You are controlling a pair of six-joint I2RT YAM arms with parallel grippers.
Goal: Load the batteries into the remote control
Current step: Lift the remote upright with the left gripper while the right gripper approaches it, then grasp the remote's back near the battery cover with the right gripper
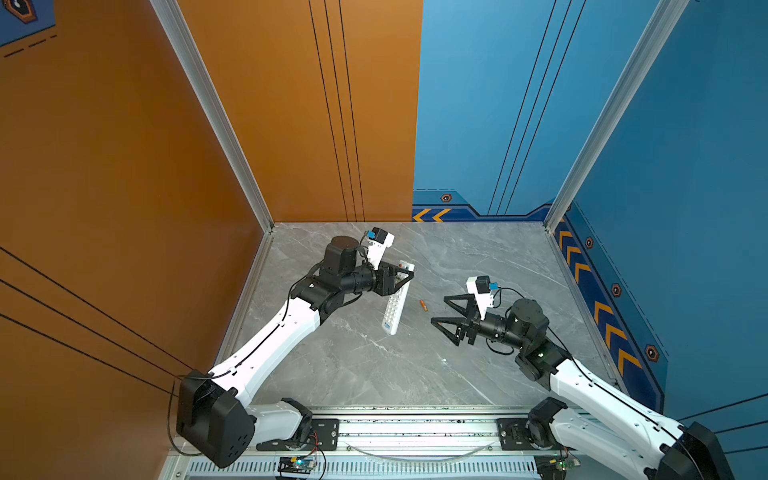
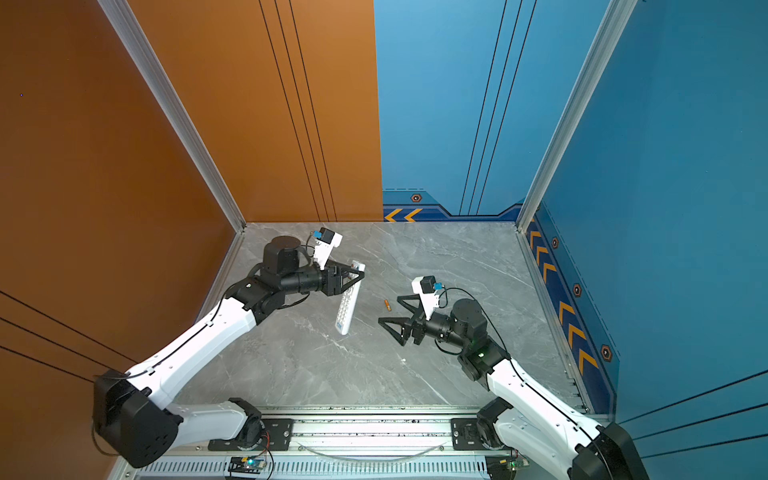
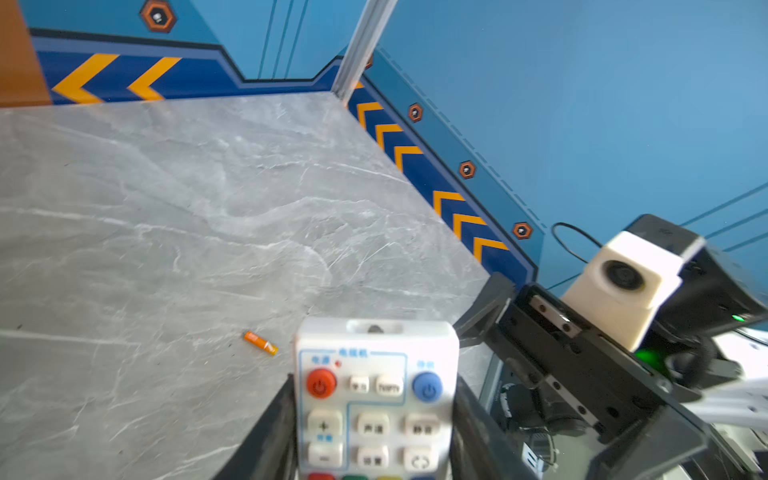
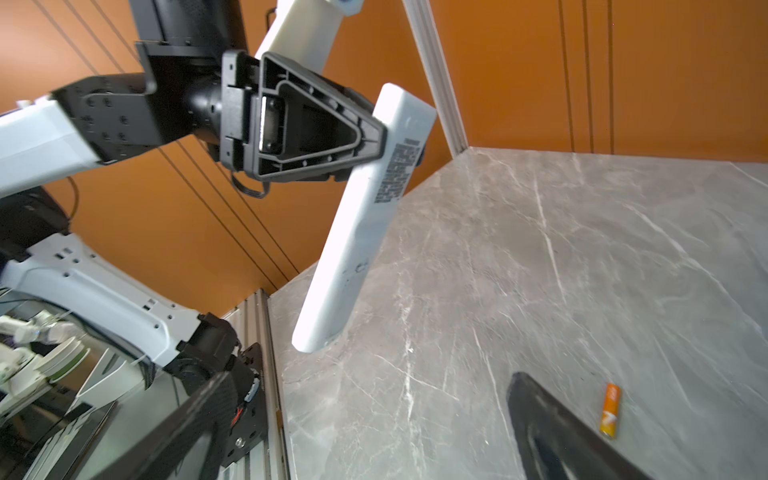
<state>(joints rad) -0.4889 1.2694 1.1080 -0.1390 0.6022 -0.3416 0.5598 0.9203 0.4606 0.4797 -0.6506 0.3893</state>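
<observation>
Left end effector clamps slim white remote control.

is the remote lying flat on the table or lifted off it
Lifted. The left claw grips the remote near its coloured-button end, and it hangs tilted above the table in the right wrist view.

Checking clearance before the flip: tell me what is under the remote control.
The remote control hangs tilted in the left gripper, lifted off the table. Beneath it only bare grey table shows. One battery lies beside it, not under. The table strip directly behind its body stays hidden.
</observation>
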